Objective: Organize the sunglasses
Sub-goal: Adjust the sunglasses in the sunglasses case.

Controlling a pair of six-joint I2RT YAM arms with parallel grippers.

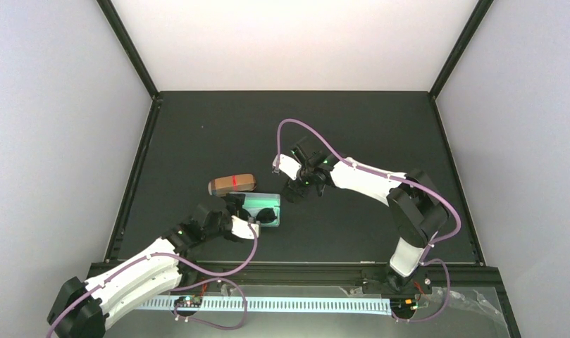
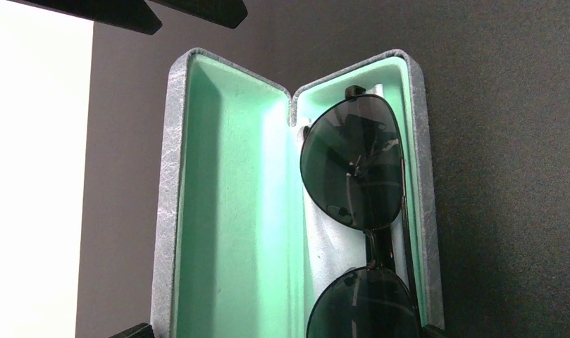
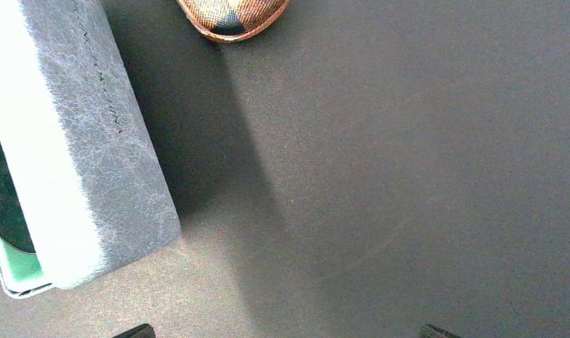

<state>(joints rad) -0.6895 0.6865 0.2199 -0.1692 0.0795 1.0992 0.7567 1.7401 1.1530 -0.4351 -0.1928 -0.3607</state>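
**Operator:** Report the left end effector (image 1: 234,206).

**Technician:** Jaws fully spread, nothing held. In the top view it sits at the 9 o'clock end of the open blue-grey case (image 2: 170,211). In its wrist view the fingertips (image 2: 137,329) show at either side of that end. Contact with the case cannot be confirmed.

**Operator:** Report the right end effector (image 1: 296,190).

**Technician:** Jaws also spread wide, nothing held. It hangs over bare surface (image 3: 409,176) at roughly 2 o'clock from the open case, just beside the case's outer shell. No contact is visible.

**Operator:** Locate the black sunglasses (image 2: 352,169).

**Technician:** They lie lenses up on the mint lining, in the case half nearer the arm bases. The lid half lies open at 12 o'clock.

**Operator:** Other items?

**Technician:** A closed tan case (image 1: 232,184) lies on the surface at 10 o'clock from the open case, just beside it and not touching.
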